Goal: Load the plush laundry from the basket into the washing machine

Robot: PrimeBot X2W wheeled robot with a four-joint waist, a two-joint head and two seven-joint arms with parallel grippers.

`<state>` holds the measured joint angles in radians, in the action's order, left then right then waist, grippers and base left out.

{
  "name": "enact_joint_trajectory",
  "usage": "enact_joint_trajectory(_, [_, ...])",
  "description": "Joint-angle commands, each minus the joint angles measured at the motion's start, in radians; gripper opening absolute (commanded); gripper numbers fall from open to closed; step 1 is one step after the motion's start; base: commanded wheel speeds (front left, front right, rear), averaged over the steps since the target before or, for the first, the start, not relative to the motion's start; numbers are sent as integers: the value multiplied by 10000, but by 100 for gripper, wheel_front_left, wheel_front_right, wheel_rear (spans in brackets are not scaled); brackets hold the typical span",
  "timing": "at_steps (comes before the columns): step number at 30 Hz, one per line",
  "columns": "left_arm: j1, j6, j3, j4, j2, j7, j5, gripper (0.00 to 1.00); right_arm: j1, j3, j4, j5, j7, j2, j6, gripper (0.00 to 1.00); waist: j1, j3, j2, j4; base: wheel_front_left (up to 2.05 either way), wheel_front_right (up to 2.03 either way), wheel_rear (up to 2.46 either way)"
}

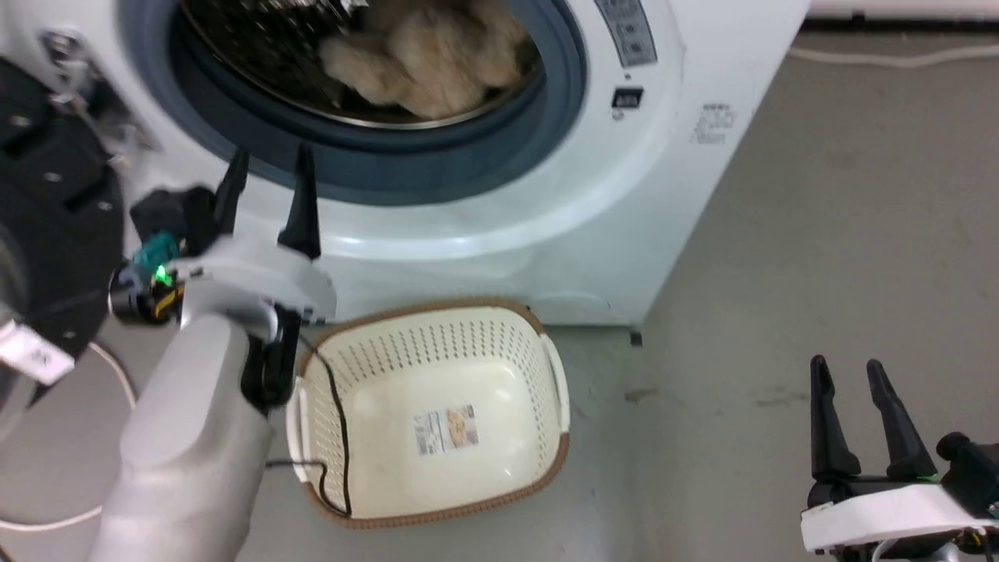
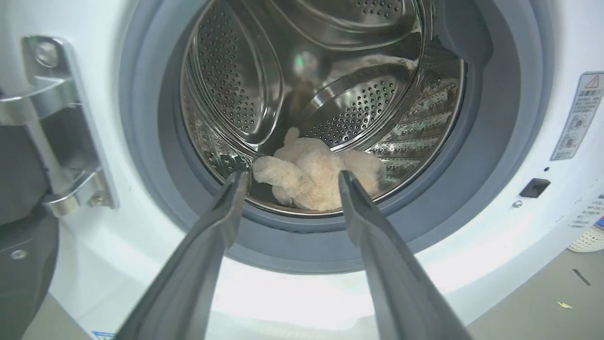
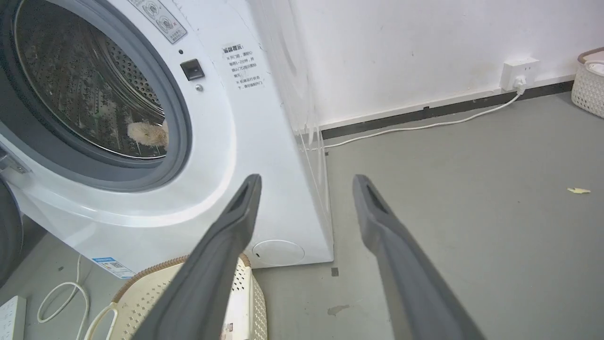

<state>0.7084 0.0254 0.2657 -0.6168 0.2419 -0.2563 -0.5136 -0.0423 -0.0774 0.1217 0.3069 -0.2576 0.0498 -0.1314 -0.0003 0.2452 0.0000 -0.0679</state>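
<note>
- Already the toy (image 1: 437, 62) was laid inside the washer (image 1: 624, 195), so the basket (image 1: 437, 336) looked done with.
- The left gripper (image 1: 271, 152) was held spread, with nothing to hold.
- The right gripper (image 1: 846, 363) was held spread, aside.

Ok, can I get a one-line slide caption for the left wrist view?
Open left gripper facing the washing machine, with the plush laundry lying at the front of the steel drum.

A pale grey forearm (image 1: 187, 445) carries a white wrist housing (image 1: 250, 273), a green light (image 1: 162, 275) and dark tapered jaws.
</note>
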Motion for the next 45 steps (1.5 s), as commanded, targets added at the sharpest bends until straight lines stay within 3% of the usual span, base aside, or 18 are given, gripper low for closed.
enact_joint_trajectory(1, [-324, 71, -111, 99, 45, -54, 90, 100, 127, 28, 55, -94, -42, 4, 7, 100, 3, -461, 0, 251, 0, 0, 0])
enact_joint_trajectory(12, [-2850, 381, -971, 1248, 70, -54, 309, 100, 676, 245, 291, -236, -42, 4, 7, 100, 3, -1735, 0, 475, 0, 0, 0])
enact_joint_trajectory(23, [-4947, 720, -572, 2436, 149, -36, 1007, 100, 1136, 568, 462, -472, -42, 4, 7, 100, 3, -2485, 0, 708, 0, 0, 0])
enact_joint_trajectory(45, [-6728, 1330, -302, 4873, 465, 1014, 934, 100, 1518, 511, 338, -1060, -42, 4, 7, 100, 3, -2734, 0, 1051, 0, 0, 0])
